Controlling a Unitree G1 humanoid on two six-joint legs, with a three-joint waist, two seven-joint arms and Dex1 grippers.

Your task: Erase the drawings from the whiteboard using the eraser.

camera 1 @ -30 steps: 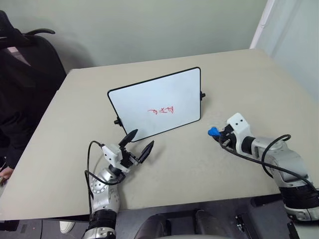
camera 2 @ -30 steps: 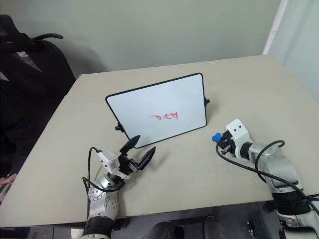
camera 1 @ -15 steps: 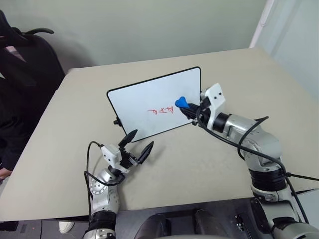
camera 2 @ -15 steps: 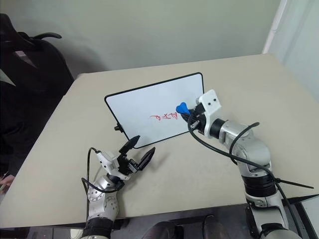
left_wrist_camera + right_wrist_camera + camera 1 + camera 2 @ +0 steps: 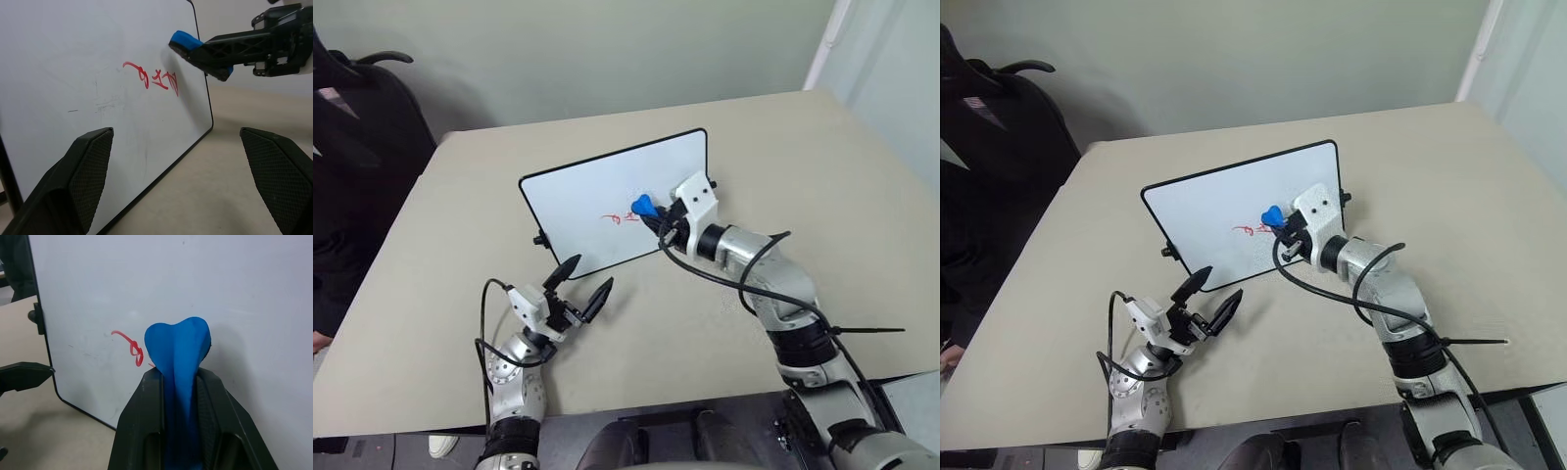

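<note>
The whiteboard (image 5: 587, 181) stands tilted back on the beige table, facing me. The red drawings (image 5: 615, 218) sit low on its face, a little right of centre. My right gripper (image 5: 653, 214) is shut on the blue eraser (image 5: 643, 207), whose tip is at the right end of the drawings. Whether it touches the board I cannot tell. The right wrist view has the eraser (image 5: 178, 352) between the fingers, with a red loop (image 5: 131, 346) beside it. My left gripper (image 5: 582, 284) is open in front of the board's lower left corner, holding nothing.
The table (image 5: 803, 147) stretches wide to the right of and behind the board. A dark chair (image 5: 362, 108) stands off the table's back left corner. A white post (image 5: 822, 44) rises at the back right. My right arm's cable (image 5: 862, 331) trails over the near right edge.
My right gripper has carried the eraser up and to the left, from the table right of the board onto the board's face at the drawings. The left gripper has not moved.
</note>
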